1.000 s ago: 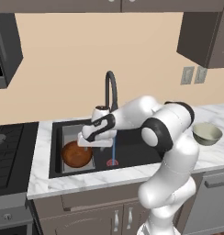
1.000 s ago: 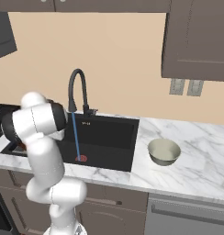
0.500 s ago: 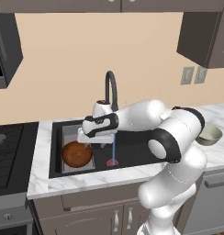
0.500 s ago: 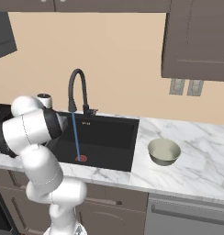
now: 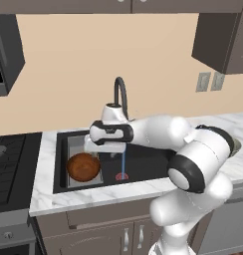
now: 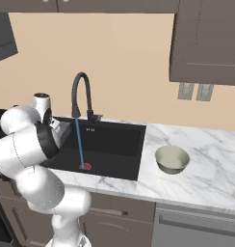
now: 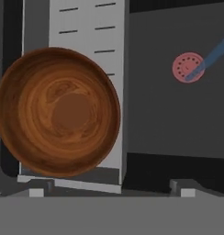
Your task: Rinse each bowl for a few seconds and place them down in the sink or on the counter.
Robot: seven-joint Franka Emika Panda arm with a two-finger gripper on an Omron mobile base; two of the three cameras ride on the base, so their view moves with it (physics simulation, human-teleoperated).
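The reddish-brown wooden bowl (image 5: 83,167) lies upright on the grey ribbed tray (image 5: 73,147) at the left end of the black sink (image 5: 148,162). My gripper (image 5: 96,148) hangs open just above the bowl's far right rim and holds nothing. In the hand view the wooden bowl (image 7: 58,112) sits below my open gripper (image 7: 109,190), a little to its left, with nothing between the fingertips (image 7: 38,190). The pale cream bowl (image 6: 172,159) stands on the marble counter (image 6: 211,169) right of the sink (image 6: 110,144). Water (image 6: 80,144) runs from the black faucet (image 6: 81,91) onto the red drain (image 6: 84,167).
A black stovetop (image 5: 9,159) lies left of the sink, past a narrow strip of counter (image 5: 46,164). Dark wall cabinets (image 6: 206,43) hang above the counter, and an outlet plate (image 6: 194,91) is on the wall. My own arm (image 6: 28,144) blocks the sink's left end in the right base view.
The hand has lifted slightly off the wooden bowl, which stays on the tray. The elbow has swung out to the right. The water keeps running.
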